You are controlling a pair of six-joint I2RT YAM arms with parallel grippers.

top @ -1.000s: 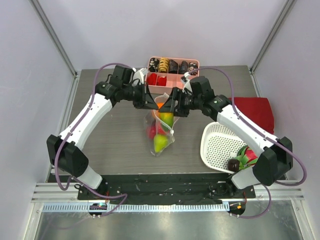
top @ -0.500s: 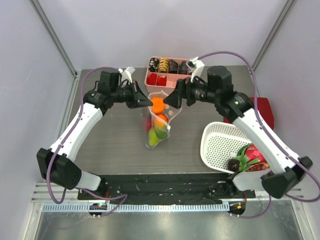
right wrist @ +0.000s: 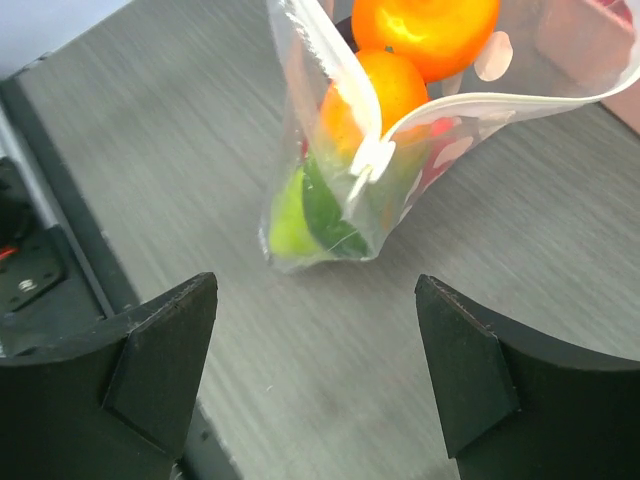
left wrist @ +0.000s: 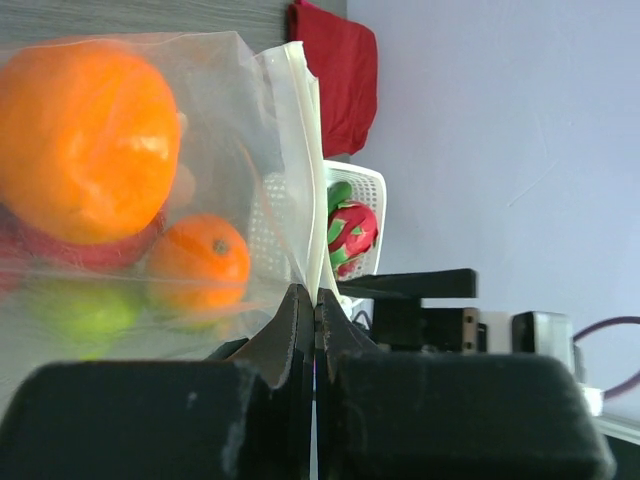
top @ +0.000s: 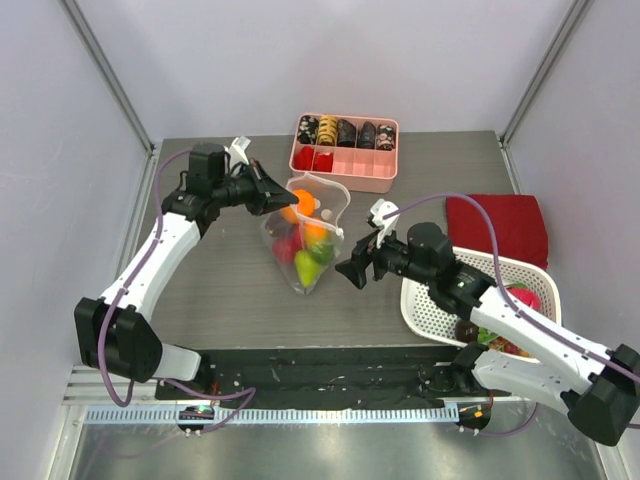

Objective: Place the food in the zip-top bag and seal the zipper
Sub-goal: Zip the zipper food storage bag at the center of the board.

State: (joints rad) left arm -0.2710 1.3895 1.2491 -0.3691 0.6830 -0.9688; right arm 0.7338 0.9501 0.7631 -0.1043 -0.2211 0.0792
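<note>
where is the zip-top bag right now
In the top view the zip-top bag is mid-table, just on the near side of the pink tray, its upper left edge pinched by the left gripper; the open right gripper sits apart to its right.

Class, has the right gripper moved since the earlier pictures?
Yes. The right gripper has drawn back from the pink tray, toward the white basket.

Bare counter (top: 210,290) lies open left of and in front of the zip-top bag (top: 305,235) — the widest way in. Behind it the pink tray (top: 345,186) stands near, seemingly not touching. Rightward, the right gripper (top: 350,272), white basket (top: 505,272) and red cloth (top: 495,225) crowd that side.
</note>
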